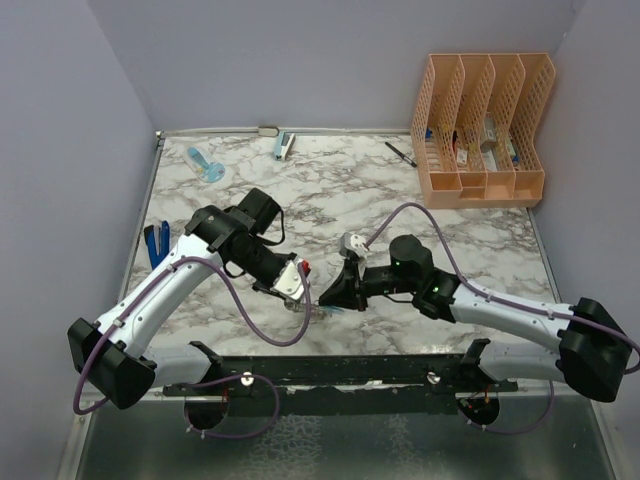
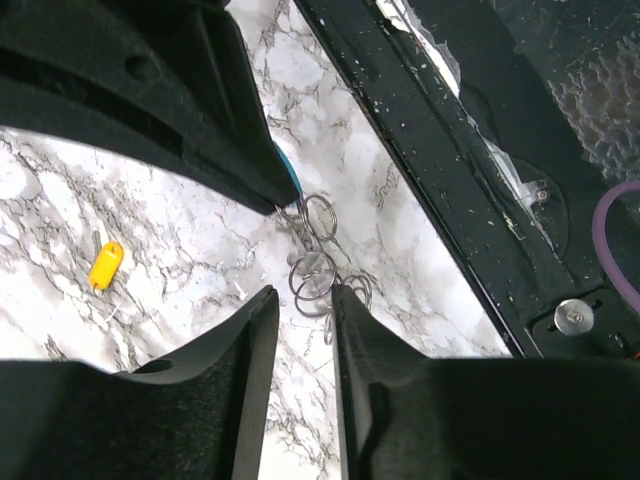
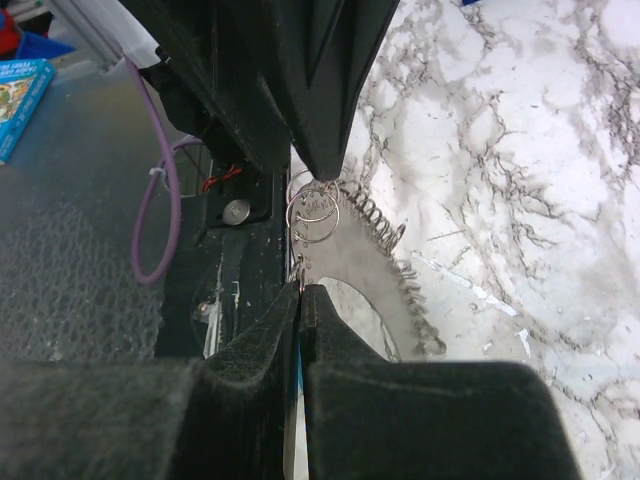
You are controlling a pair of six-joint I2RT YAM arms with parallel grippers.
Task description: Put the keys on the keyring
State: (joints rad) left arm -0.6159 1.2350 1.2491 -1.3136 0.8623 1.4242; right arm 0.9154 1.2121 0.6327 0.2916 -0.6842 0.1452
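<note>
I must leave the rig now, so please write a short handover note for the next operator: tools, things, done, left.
Left tool: fingertips either side of the small metal rings; grip not certain.
Right tool: shut on the keyring.
Yellow key: loose on the marble table, apart from both tools.
Black key: not visible in any view.
Done: keyring grasped; no key on it that I can see.
Left: put both keys on.
</note>
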